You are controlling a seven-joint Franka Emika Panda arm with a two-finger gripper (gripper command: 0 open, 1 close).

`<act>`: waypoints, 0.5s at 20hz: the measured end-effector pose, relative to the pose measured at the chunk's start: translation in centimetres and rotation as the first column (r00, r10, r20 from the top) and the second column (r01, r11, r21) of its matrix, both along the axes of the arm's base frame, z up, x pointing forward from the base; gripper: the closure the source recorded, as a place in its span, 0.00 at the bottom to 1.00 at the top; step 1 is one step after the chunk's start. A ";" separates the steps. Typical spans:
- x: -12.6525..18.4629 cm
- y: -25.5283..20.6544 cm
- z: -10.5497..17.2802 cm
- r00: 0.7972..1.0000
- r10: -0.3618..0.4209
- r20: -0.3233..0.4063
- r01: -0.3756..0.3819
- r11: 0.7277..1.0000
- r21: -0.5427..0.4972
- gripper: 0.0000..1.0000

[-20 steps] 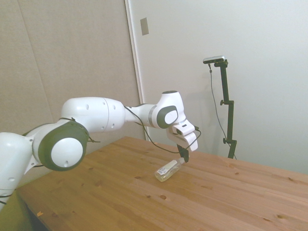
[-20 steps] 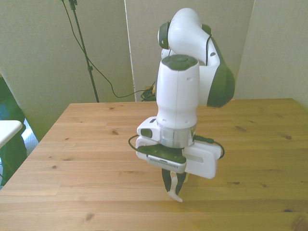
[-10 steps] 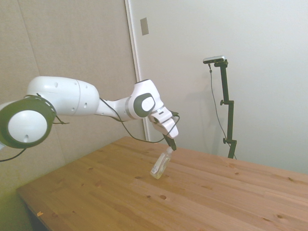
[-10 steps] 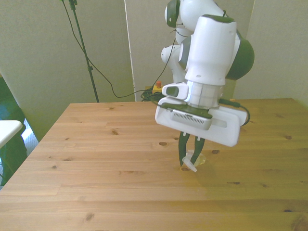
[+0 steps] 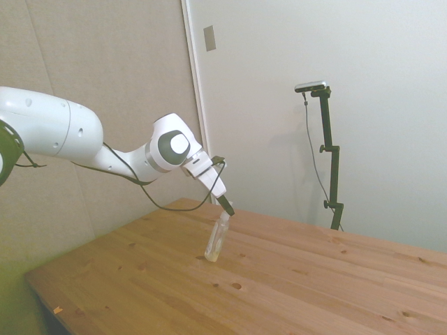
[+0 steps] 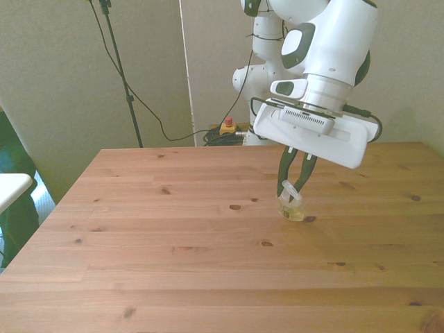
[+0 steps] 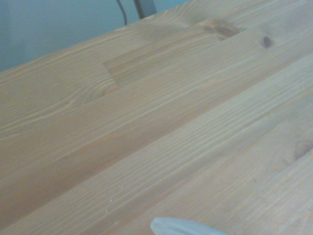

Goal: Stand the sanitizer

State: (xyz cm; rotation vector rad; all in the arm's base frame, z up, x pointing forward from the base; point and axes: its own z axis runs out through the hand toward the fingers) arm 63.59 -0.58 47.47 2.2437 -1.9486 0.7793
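Observation:
The sanitizer [image 5: 216, 242] is a small clear bottle with pale liquid. It stands nearly upright on the wooden table [image 5: 314, 279], leaning a little, with its base on the wood. My gripper [image 5: 227, 208] reaches down at a slant and is shut on its top end. In the front view the sanitizer [image 6: 292, 209] sits right of the table's middle, and the gripper [image 6: 291, 186] pinches its white nozzle from above. The wrist view shows bare wood [image 7: 146, 122] and a blurred pale sliver [image 7: 186, 227] at the picture's edge.
A wall and a door frame [image 5: 195, 105] stand behind the table's far edge. Cables and a red-topped button [image 6: 226, 125] lie by my base beyond the table. A white object [image 6: 10, 186] pokes in at the front view's left edge.
The arm has drawn back toward its base, and the gripper has swung the sanitizer from lying almost flat to nearly upright, shifting it across the table.

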 end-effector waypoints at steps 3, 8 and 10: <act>-1.9 0.5 -0.2 0.996 -0.059 0.060 0.061 0.998 -0.029 1.00; -4.6 2.1 -1.0 0.967 -0.163 0.195 0.182 0.980 -0.083 1.00; -5.5 2.7 -1.2 0.950 -0.189 0.247 0.216 0.972 -0.088 1.00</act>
